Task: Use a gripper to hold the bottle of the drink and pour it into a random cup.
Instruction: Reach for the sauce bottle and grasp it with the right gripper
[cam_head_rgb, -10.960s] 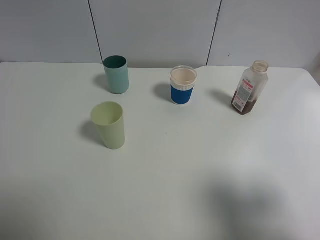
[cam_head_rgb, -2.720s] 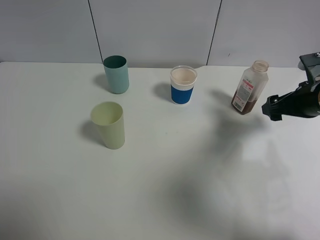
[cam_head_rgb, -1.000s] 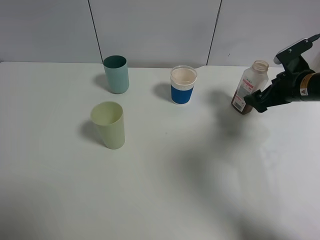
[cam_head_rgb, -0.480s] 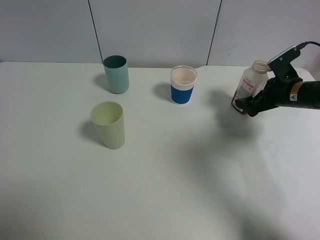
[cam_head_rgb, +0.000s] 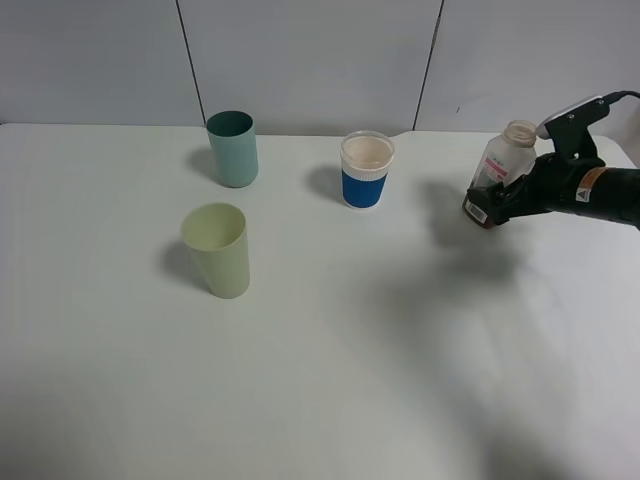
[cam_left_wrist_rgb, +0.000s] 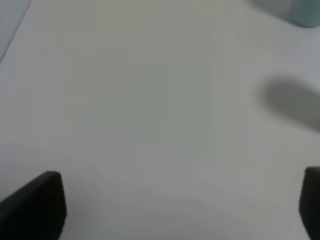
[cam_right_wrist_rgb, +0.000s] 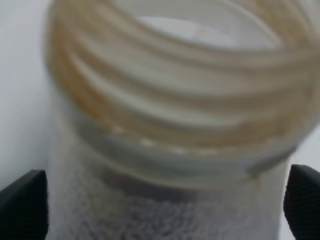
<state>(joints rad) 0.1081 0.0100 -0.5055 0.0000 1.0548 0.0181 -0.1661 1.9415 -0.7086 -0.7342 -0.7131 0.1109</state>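
Capless clear bottle (cam_head_rgb: 505, 158) stands between the hand's (cam_head_rgb: 493, 205) spread fingers (cam_right_wrist_rgb: 22, 205); blue-banded cup (cam_head_rgb: 366, 172) upright, well apart from it.

A: Backdrop?
B: Pale grey wall (cam_head_rgb: 310, 60), flat panels, two dark vertical seams (cam_head_rgb: 190, 60).
A: Surface?
B: White matte table (cam_head_rgb: 300, 400) fills the view. Light even; soft grey shadows on its near right part.

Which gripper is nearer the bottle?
Right. The right gripper straddles the bottle, one finger on each side; the left gripper hangs over the table, no bottle in its view.
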